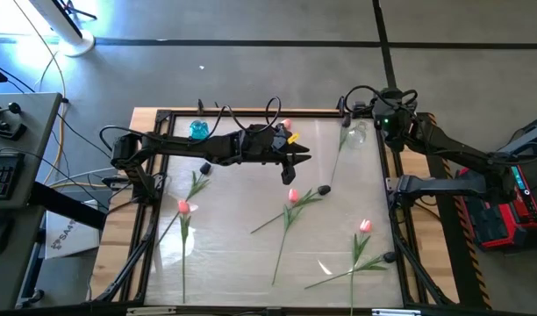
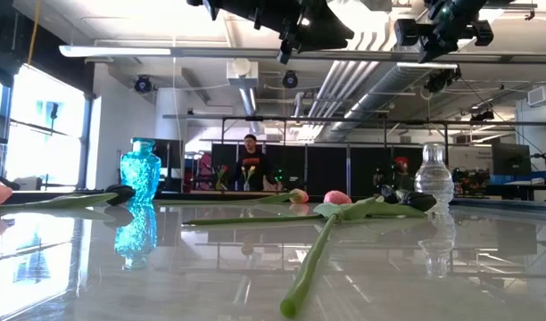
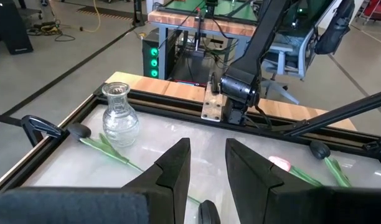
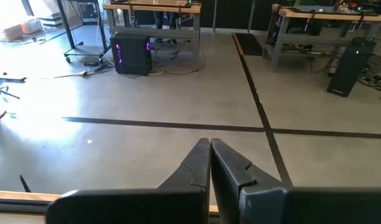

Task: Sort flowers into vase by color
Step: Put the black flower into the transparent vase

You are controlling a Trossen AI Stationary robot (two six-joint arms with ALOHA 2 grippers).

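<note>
Several artificial tulips lie flat on the glossy table top. Pink ones: [image 1: 183, 207], [image 1: 292, 195], [image 1: 365, 226] and one at the far edge [image 1: 286, 125]. Near-black ones: [image 1: 205, 168], [image 1: 324, 189] and one [image 3: 78, 130] whose stem passes beside the clear vase [image 1: 356, 132]. The blue vase [image 1: 199, 130] stands far left. My left gripper [image 1: 292, 168] hangs open above the table's middle, over the far end of the central pink tulip, touching nothing. My right gripper [image 4: 210, 155] is shut, raised over the far right corner, and holds nothing.
A black frame [image 1: 154, 189] rims the table top. Both vases stand near the far edge, the blue one [image 2: 139, 174] left, the clear one [image 2: 434, 178] right. A green stem [image 2: 318, 259] lies close to the near edge. A person [image 2: 252, 160] stands far behind the table.
</note>
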